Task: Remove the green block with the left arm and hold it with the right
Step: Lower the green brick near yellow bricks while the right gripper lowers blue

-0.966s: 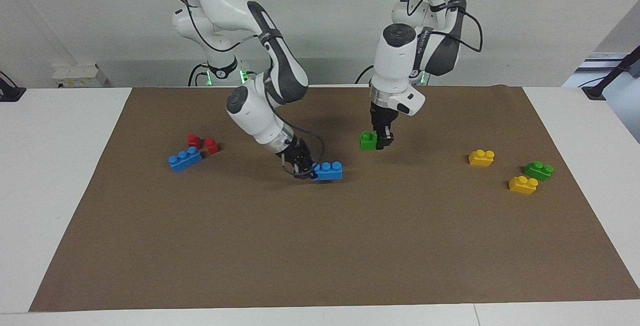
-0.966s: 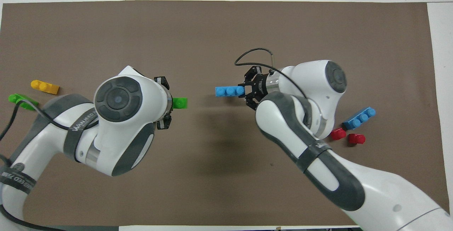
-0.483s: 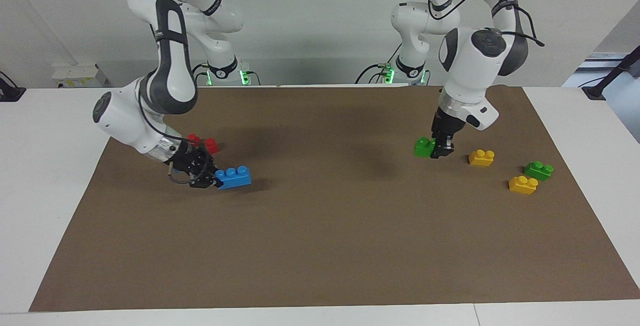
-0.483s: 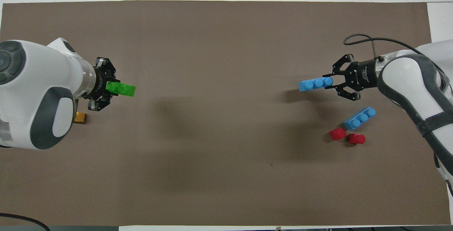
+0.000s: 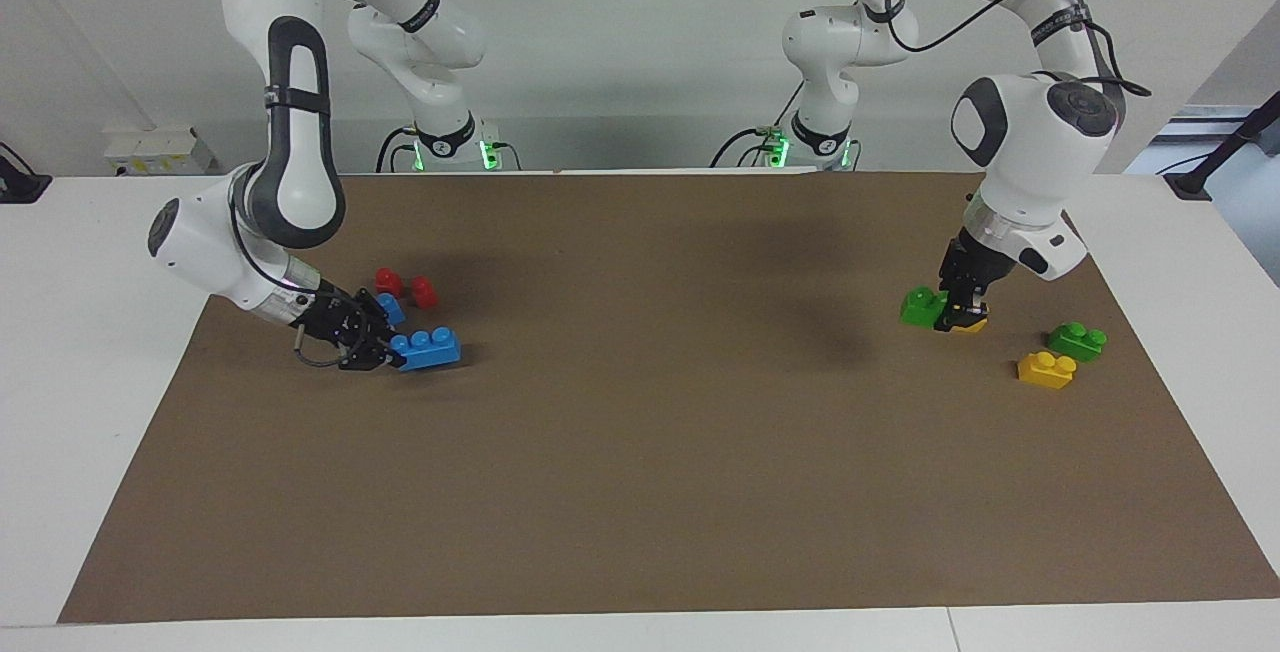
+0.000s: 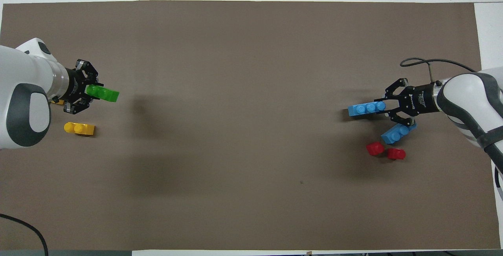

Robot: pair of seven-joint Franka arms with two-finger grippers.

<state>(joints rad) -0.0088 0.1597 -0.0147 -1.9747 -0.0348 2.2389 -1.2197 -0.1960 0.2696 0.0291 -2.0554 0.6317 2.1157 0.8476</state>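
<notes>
Facing view: left end effector (image 5: 958, 317) pinching green block (image 5: 920, 306), right end effector (image 5: 385, 354) pinching blue brick (image 5: 428, 347); could knock yellow brick (image 5: 972, 324) when lowering.

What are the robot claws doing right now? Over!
Left claw shut on green block, near a yellow brick. Right claw shut on blue brick. Loose bricks close to both.

White table (image 5: 100, 352) under a brown mat (image 5: 640, 472), with loose yellow, green, blue and red bricks.
</notes>
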